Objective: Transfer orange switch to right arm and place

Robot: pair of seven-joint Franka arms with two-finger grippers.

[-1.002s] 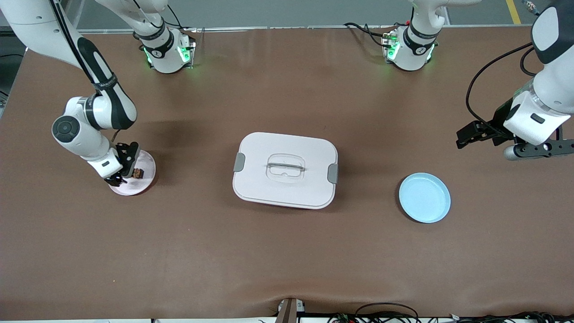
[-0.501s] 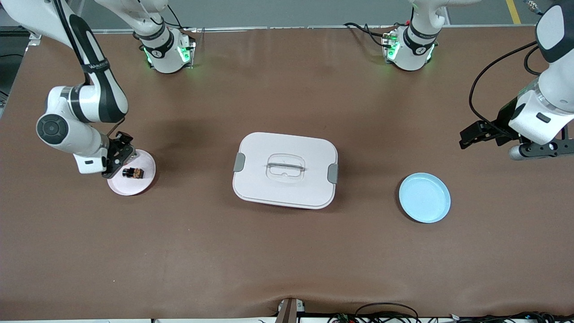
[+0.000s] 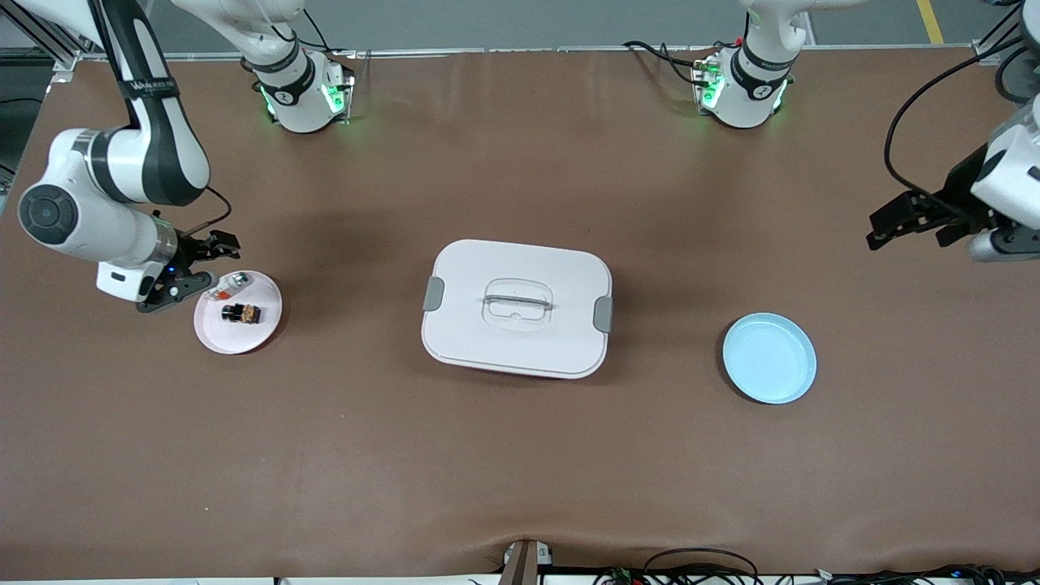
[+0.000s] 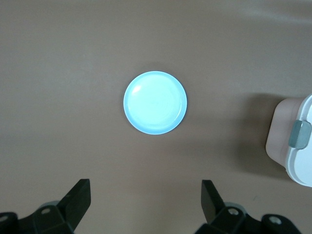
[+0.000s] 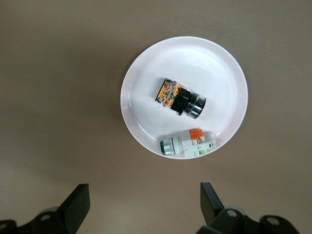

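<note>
The orange switch (image 3: 241, 312), a tiny black body with an orange face, lies on its side on a small pink plate (image 3: 264, 329) at the right arm's end of the table. The right wrist view shows the switch (image 5: 178, 99) mid-plate (image 5: 209, 68). My right gripper (image 3: 207, 262) hangs open and empty over the table just off that plate's rim, and in its wrist view (image 5: 145, 200) only bare table shows between the fingers. My left gripper (image 3: 886, 223) is open and empty over the table at the left arm's end, its wrist view (image 4: 146, 200) showing nothing held.
A clear-and-silver piece with a red bit (image 3: 228, 286) shares the pink plate (image 5: 189, 143). A white lidded box (image 3: 517, 309) sits mid-table, its corner in the left wrist view (image 4: 297, 146). A light blue plate (image 3: 769, 358) lies toward the left arm's end (image 4: 155, 102).
My right gripper has risen and drawn back off the pink plate, leaving the switch lying there and uncovering the clear piece. My left gripper has drifted farther toward its end of the table.
</note>
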